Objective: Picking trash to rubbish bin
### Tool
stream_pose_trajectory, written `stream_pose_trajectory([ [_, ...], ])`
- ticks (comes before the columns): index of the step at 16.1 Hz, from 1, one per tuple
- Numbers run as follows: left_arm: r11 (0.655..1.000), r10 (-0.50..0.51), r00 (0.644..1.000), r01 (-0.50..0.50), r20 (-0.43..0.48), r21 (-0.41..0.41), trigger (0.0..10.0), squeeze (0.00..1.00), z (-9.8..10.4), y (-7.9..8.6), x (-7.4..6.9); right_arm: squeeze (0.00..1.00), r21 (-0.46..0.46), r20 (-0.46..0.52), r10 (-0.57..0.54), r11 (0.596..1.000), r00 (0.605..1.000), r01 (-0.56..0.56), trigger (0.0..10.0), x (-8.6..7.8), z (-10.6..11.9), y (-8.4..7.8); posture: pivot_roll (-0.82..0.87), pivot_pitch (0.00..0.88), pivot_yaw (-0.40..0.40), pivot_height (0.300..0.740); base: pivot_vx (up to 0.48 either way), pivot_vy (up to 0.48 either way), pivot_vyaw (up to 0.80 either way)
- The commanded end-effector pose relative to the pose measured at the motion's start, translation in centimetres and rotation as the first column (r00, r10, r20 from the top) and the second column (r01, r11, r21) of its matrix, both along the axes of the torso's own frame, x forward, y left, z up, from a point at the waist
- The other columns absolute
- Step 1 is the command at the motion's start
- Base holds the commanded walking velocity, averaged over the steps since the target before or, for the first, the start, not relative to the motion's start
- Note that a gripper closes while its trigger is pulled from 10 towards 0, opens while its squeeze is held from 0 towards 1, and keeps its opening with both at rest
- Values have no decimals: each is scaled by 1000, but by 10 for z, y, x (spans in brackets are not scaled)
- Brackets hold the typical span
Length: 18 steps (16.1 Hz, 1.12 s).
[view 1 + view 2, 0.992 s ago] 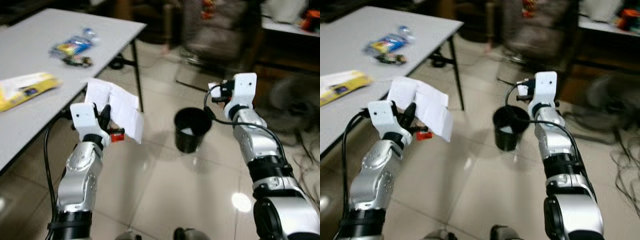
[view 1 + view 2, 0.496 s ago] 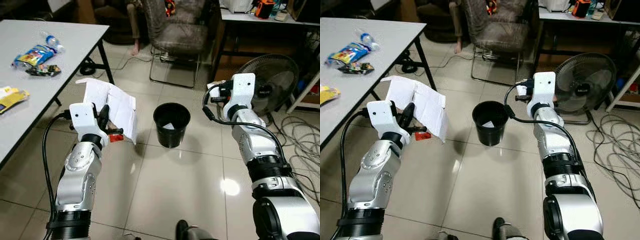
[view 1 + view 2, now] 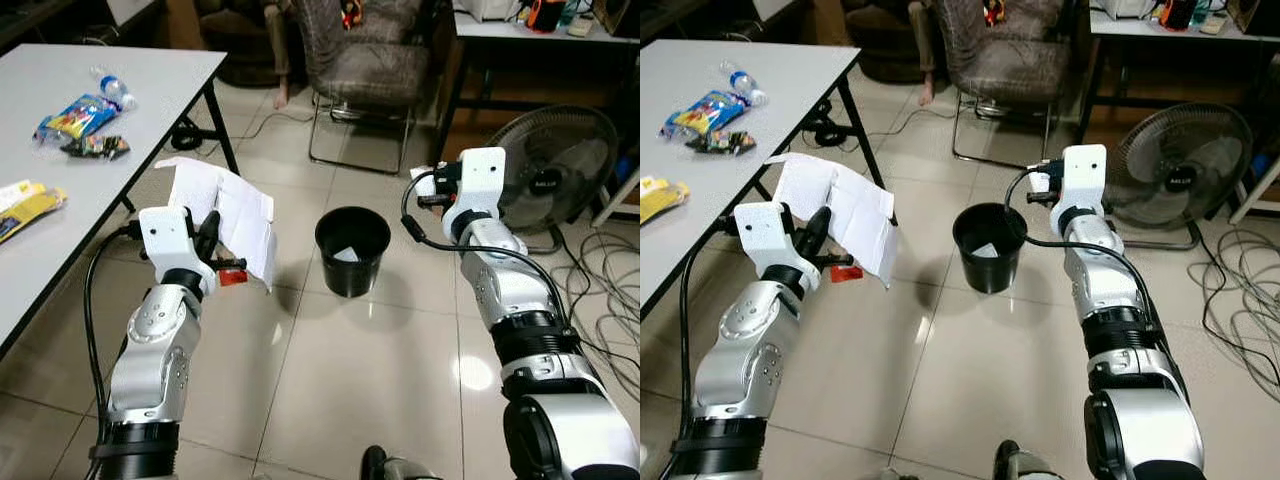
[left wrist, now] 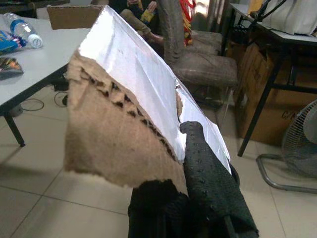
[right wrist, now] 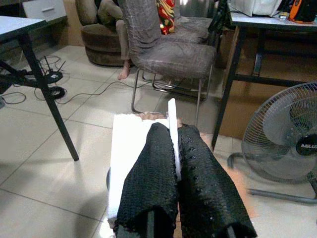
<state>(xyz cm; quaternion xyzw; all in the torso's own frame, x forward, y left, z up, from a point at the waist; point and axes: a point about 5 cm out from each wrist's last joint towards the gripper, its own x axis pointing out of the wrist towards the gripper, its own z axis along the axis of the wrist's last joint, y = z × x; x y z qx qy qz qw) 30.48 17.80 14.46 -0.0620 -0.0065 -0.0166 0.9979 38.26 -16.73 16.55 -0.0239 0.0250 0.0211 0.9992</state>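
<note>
One black bin [image 3: 351, 248] is standing on the floor between the two arms, with a pale scrap lying inside it. A torn white card [image 3: 232, 217] is being gripped by the left gripper [image 3: 206, 232], held up left of the bin. A thin white piece [image 5: 172, 134] is being pinched between the right gripper's [image 5: 174, 163] fingers, right of the bin. Three wrappers are lying on one table [image 3: 120, 130], far left.
</note>
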Motion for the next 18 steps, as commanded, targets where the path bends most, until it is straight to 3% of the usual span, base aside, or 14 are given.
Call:
stream_pose_trajectory([
  [1, 1000, -11, 1000, 11, -5, 15, 10000, 0, 0, 1, -2, 0, -10, 8, -7, 1000, 1000, 7, 10000, 0, 0, -1, -80, 119, 73, 740, 401, 0, 0],
  [13, 999, -24, 1000, 24, -20, 25, 10000, 0, -3, -1, -2, 0, -5, 23, -21, 1000, 1000, 21, 10000, 0, 2, -2, -80, 118, 80, 740, 420, 0, 0],
  [18, 999, -29, 999, 30, -23, 26, 10000, 0, -3, -1, -3, 0, -5, 17, -22, 1000, 1000, 22, 10000, -1, 1, -2, -79, 116, 80, 740, 425, 0, -703],
])
